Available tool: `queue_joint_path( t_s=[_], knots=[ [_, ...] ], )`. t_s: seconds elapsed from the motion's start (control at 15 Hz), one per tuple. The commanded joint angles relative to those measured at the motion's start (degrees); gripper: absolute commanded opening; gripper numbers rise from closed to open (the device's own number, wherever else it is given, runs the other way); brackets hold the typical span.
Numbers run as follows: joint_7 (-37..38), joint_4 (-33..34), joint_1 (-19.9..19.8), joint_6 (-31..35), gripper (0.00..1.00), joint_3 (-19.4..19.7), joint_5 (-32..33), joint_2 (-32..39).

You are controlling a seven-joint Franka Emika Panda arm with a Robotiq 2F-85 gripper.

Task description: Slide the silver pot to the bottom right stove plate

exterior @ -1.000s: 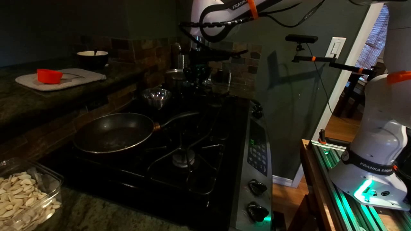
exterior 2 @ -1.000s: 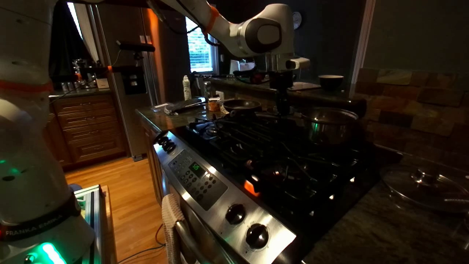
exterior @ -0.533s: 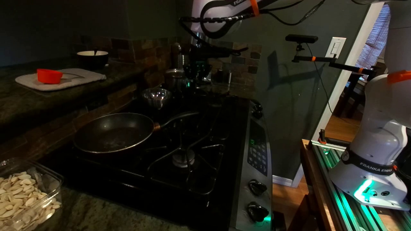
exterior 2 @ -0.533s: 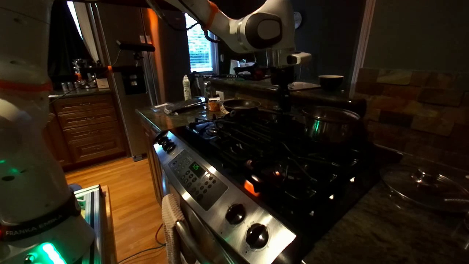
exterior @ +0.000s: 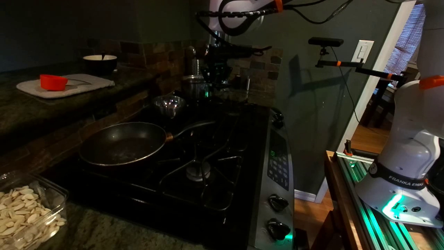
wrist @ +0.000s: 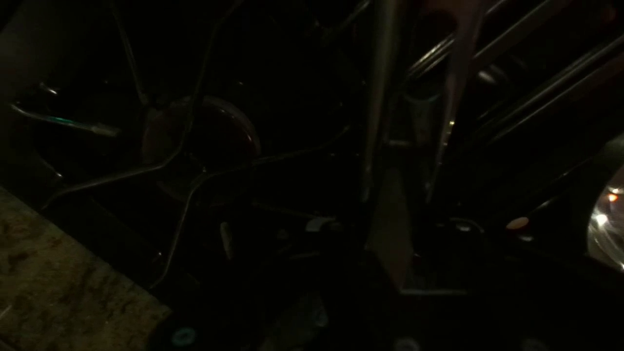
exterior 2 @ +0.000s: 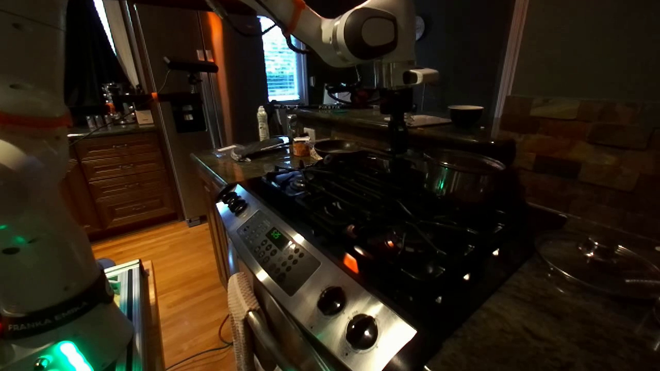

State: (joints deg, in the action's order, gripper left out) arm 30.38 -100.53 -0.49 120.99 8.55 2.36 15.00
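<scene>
The silver pot (exterior: 196, 90) stands upright at the back right of the black stove. It shows more fully in an exterior view (exterior 2: 459, 180), with straight shiny sides and a green glint. My gripper (exterior: 219, 85) points down close beside the pot, on its stove-centre side, and overlaps it in view. It shows as a dark shape (exterior 2: 397, 148). I cannot tell whether it touches the pot. The wrist view is very dark and does not show whether the jaws are open. The front right burner (exterior 2: 405, 242) has its grate and no pot on it.
A dark frying pan (exterior: 126, 142) stands at the back left, handle toward the stove's middle. A silver bowl (exterior: 170, 104) sits between pan and pot; its edge shows in the wrist view (wrist: 609, 219). A glass lid (exterior 2: 600, 263) lies on the right counter. Control knobs (exterior 2: 362, 331) line the front.
The arm and gripper have risen, and in an exterior view drifted slightly right. The silver pot has shifted a little in the same direction. Pan and bowl have not moved.
</scene>
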Motion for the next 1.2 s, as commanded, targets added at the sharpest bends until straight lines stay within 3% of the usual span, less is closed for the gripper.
queue_joint_path(
  t_s=[0.0,1.13],
  knots=[
    [0.8,-0.4,-0.8,-4.7,0.08,-0.5,-1.5,-1.7],
    [6.0,-8.3,-3.1,-8.3,0.08,-0.1,-4.3,-7.6]
  ],
)
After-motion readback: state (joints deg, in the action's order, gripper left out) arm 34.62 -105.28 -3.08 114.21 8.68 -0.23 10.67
